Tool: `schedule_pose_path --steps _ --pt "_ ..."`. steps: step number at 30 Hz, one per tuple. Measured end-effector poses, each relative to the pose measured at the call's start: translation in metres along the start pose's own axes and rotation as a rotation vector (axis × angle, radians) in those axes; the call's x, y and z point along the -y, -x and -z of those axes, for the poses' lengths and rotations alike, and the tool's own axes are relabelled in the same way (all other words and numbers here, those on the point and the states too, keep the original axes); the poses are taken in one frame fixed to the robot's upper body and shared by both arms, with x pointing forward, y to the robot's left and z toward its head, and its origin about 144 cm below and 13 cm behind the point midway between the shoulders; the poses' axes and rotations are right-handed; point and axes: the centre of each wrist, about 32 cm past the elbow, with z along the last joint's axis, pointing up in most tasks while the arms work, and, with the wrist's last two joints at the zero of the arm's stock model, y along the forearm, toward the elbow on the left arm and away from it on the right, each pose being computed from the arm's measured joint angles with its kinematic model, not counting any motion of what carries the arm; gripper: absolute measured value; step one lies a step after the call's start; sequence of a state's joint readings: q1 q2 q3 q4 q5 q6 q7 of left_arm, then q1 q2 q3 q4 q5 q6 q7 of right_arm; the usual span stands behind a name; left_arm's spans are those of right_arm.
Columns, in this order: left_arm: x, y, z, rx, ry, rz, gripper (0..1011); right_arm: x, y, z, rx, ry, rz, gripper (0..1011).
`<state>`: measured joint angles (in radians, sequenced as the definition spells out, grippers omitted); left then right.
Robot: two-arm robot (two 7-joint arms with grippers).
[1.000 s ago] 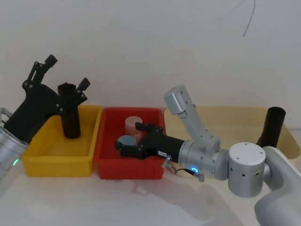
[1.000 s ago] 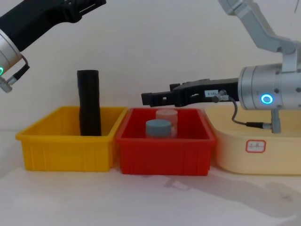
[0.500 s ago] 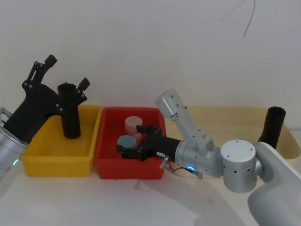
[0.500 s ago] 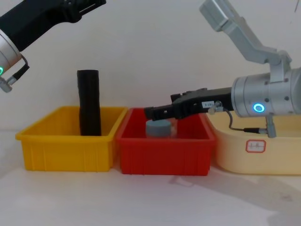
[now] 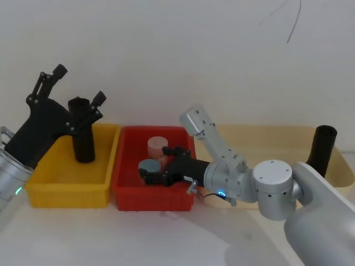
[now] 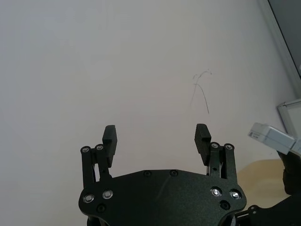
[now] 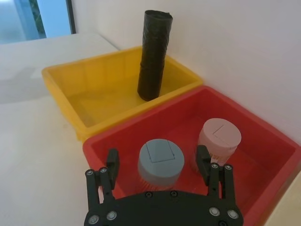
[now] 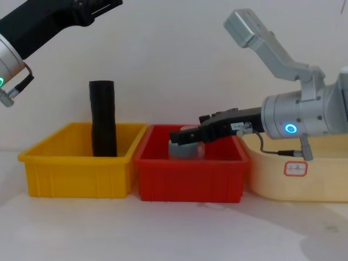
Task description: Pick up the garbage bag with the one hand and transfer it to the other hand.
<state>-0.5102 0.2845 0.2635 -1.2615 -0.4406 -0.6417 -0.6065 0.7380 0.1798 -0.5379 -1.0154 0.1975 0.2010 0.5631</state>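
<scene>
My right fingers (image 7: 203,157) are spread wide and hold nothing, low in the red bin (image 5: 128,188) at the middle of the frame, around the gray-lidded jar (image 7: 159,161). My left gripper (image 5: 77,97), also wide open and empty, hangs at the upper left by the garbage bag (image 5: 83,132), which stands in the yellow bin (image 5: 66,191). The pickup isn't done. I think the right must close on the jar next.

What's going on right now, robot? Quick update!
Left gripper open, raised by the garbage bag upright in yellow bin. Right gripper open, low in red bin, around grey-lidded jar.
</scene>
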Motion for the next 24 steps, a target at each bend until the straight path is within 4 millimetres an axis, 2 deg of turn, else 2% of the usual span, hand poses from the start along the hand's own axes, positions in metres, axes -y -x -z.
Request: schedule_pose_path --steps 24 --pt "0.0 0.0 0.0 0.0 0.0 0.0 1000 -0.025 -0.009 0.001 -0.063 0.019 -0.003 1002"
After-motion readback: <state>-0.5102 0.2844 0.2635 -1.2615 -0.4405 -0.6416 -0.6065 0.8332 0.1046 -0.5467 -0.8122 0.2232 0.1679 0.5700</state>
